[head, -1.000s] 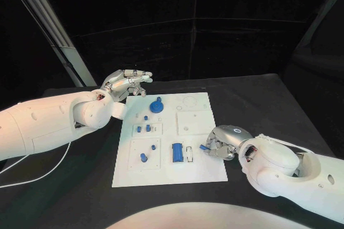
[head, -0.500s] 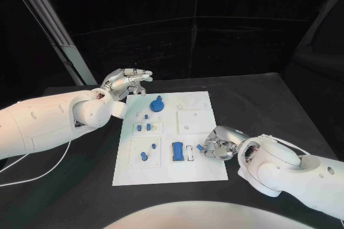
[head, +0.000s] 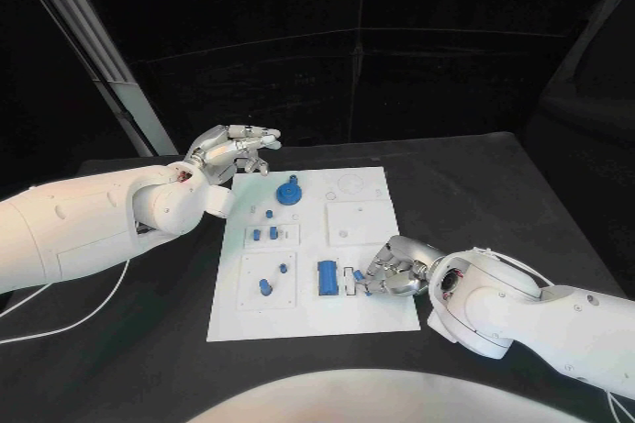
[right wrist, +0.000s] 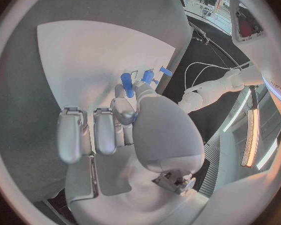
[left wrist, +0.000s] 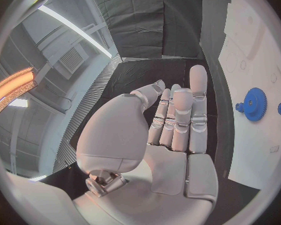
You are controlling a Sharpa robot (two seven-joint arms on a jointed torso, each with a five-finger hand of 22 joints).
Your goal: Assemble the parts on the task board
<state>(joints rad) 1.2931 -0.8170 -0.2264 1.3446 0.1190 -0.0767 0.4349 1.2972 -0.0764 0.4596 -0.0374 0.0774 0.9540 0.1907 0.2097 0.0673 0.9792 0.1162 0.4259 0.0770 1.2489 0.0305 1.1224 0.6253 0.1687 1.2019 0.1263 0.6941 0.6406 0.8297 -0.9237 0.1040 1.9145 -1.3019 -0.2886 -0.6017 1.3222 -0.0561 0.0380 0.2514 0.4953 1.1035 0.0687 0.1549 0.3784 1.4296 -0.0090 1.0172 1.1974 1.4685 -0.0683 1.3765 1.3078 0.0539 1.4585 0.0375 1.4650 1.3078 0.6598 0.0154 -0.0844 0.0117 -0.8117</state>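
Blue part (right wrist: 126, 83) in right robot hand (right wrist: 125, 116)

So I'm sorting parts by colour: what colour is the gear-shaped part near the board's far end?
Blue. The gear shows best in the left wrist view.

A robotics lab or test cell: a black table (head: 503, 194) carries a white task board (head: 364, 322), and black cloth panels (head: 384, 83) close in the space behind it from ten o'clock to two o'clock. A pale metal frame post (head: 113, 74) leans at ten o'clock. The wrist views show an industrial ceiling with a vent grille (left wrist: 70, 60) and long strip lights (right wrist: 250, 135), and a loose white cable (head: 66, 327) trails over the table at eight o'clock
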